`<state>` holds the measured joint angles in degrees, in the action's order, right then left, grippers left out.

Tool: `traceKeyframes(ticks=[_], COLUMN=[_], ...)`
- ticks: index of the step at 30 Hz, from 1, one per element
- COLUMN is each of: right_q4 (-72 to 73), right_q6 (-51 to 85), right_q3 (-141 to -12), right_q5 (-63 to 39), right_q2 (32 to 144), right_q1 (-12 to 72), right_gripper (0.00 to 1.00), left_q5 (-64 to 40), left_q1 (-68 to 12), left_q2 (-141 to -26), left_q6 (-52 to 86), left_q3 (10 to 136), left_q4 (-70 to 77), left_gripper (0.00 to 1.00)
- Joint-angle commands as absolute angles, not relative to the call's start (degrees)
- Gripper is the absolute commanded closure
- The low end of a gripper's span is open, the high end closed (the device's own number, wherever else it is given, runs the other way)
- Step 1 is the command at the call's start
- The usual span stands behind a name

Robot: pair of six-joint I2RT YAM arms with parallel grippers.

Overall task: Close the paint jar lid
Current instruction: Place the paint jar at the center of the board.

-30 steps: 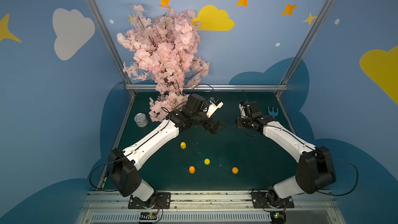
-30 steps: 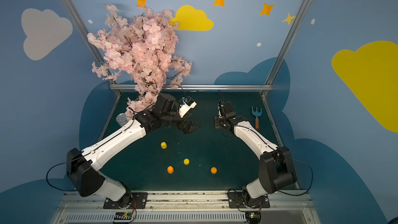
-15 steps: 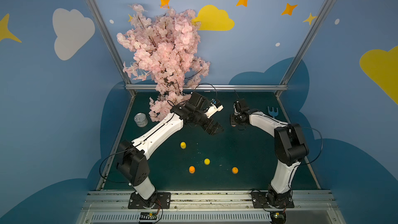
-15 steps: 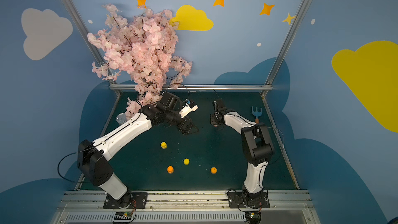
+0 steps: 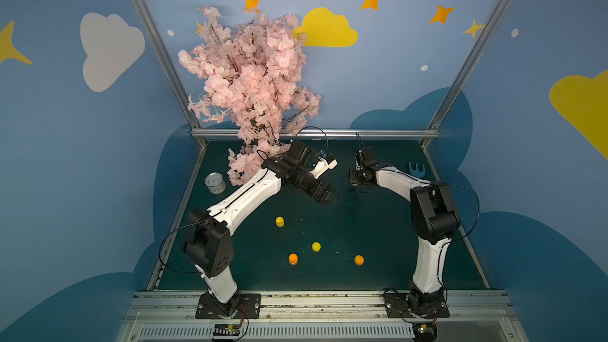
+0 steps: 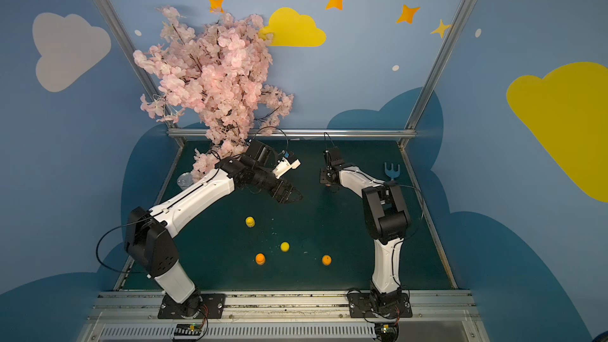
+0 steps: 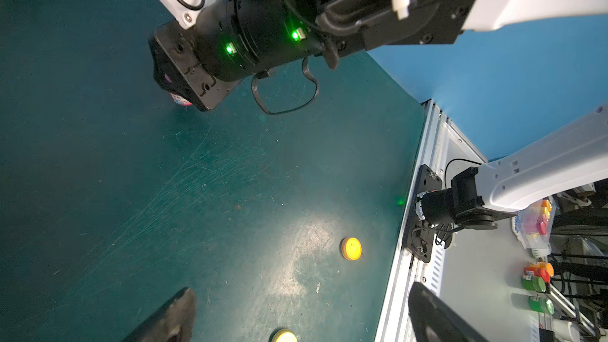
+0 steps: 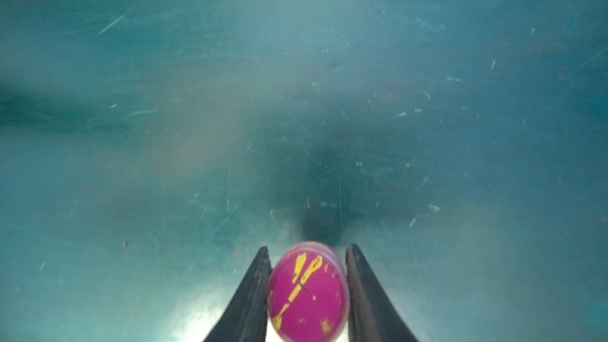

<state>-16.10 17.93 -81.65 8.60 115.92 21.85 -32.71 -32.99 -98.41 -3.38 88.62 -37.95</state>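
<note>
right gripper [image 8: 308, 250] clamps round magenta plastic lid [image 8: 307, 292] | left gripper [image 5: 329, 195] — spread, empty | twist level — jar seemingly hidden beneath

A pink blossom tree [image 5: 250, 93] stands at the far-left corner of the green table [image 5: 378, 225], with a silver tin [image 5: 215, 183] beside its lower branches. A blue toy fork [image 5: 416, 170] lies near the far-right edge. Two yellow pots [image 5: 279, 221] and two orange pots [image 5: 293, 258] stand apart nearer the front.
</note>
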Motion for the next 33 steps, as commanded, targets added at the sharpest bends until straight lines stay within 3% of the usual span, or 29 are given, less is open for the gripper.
traceKeyframes(ticks=[1, 13, 33], right_q4=[-13.8, -13.7, -26.78], right_q6=[16.81, 16.96, 17.26], right_q3=[-82.31, -84.23, -97.3], right_q5=[10.6, 11.98, 11.39], right_q2=[117.56, 118.85, 126.93], right_q1=[21.62, 21.2, 21.44], right_gripper=[1.0, 1.0, 1.0], left_q5=[-34.15, -31.74, -32.93], left_q1=[-32.78, -33.0, -32.96], left_q2=[-99.45, -99.69, -99.24], left_q6=[-3.18, -2.39, -2.55], left_q3=[89.85, 89.66, 89.25], left_q4=[-38.58, -38.17, -37.53], left_gripper=[0.0, 0.0, 0.0])
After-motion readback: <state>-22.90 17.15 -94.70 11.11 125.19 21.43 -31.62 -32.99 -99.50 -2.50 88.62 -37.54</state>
